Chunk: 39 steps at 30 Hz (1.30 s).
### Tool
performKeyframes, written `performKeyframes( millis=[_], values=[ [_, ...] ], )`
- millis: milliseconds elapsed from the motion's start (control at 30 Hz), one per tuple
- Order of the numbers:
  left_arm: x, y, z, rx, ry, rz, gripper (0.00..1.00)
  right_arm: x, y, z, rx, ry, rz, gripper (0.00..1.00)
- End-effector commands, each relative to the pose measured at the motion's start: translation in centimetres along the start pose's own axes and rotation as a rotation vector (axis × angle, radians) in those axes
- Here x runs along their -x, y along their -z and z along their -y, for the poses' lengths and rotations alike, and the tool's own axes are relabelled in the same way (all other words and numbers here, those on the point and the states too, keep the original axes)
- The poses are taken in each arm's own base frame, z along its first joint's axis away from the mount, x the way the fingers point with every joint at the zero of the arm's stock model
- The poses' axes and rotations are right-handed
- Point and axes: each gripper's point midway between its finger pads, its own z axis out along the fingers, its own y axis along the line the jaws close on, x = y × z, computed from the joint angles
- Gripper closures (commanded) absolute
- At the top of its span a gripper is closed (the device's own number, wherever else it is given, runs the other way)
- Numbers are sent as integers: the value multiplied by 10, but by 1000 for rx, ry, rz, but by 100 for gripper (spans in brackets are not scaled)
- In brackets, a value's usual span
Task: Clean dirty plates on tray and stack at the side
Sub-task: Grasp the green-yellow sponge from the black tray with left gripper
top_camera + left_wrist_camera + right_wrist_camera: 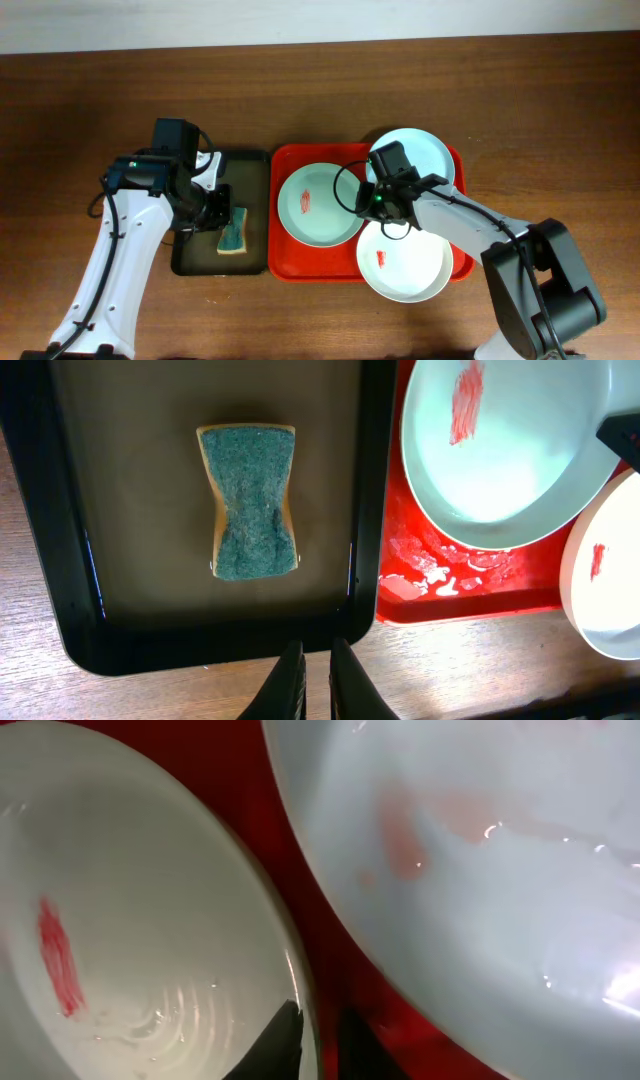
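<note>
Three pale mint-white plates lie on the red tray [290, 262]. The left plate [322, 222] has a red smear, and so does the front plate [408, 268]. The back right plate [422, 152] looks mostly clean. My right gripper [383, 207] sits low between them. In the right wrist view its fingers [315, 1015] straddle and close on the rim of the smeared left plate, next to a plate with a faint pink smear [480, 870]. My left gripper [213, 205] is shut and empty over the dark tray; its fingers also show in the left wrist view [310, 652].
A dark green-black tray [255, 160] lies left of the red tray and holds a green-topped yellow sponge [234, 235]. The sponge [248, 500] lies flat in that tray [120, 510]. Wet patches show on the red tray floor [440, 565]. Brown wooden table lies all round.
</note>
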Motion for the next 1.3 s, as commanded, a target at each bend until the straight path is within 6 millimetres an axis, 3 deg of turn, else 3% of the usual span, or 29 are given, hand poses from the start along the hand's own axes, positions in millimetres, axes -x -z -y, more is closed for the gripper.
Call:
performKeyframes(
  millis=[0, 100, 167, 333, 400, 467, 633, 833, 900, 1033, 1200, 1267],
  values=[
    [-2, 0, -1, 7, 4, -2, 90, -5, -2, -3, 10, 0, -14, 84],
    [-2, 0, -1, 7, 4, -2, 90, -4, 0, -11, 39, 3, -24, 85],
    [-2, 0, -1, 8, 4, -2, 90, -3, 2, -12, 34, 1, -31, 96],
    [-2, 0, -5, 30, 5, -3, 87, -3, 4, -12, 31, 0, -35, 96],
    [-3, 0, -7, 42, 5, -6, 82, 0, 6, -15, 34, 2, -32, 81],
    [-3, 0, -7, 42, 5, -6, 81, 1, 7, -16, 34, 2, -31, 80],
    [-3, 0, -7, 42, 5, -6, 82, 0, 7, -15, 31, 1, -34, 90],
    [-3, 0, -7, 42, 5, -6, 81, -5, 7, -10, 9, 0, -50, 87],
    [-3, 0, -7, 42, 5, -6, 82, -5, 7, -10, 9, -1, -51, 96],
    [-3, -1, -7, 44, 6, -8, 81, -5, 7, -9, 7, -1, -53, 96],
    [-5, -20, -12, 55, 20, -86, 67, -5, 7, -9, 7, -1, -53, 96],
    [-6, -35, -15, 61, 29, -136, 66, -5, 7, -9, 7, -1, -53, 96]
  ],
)
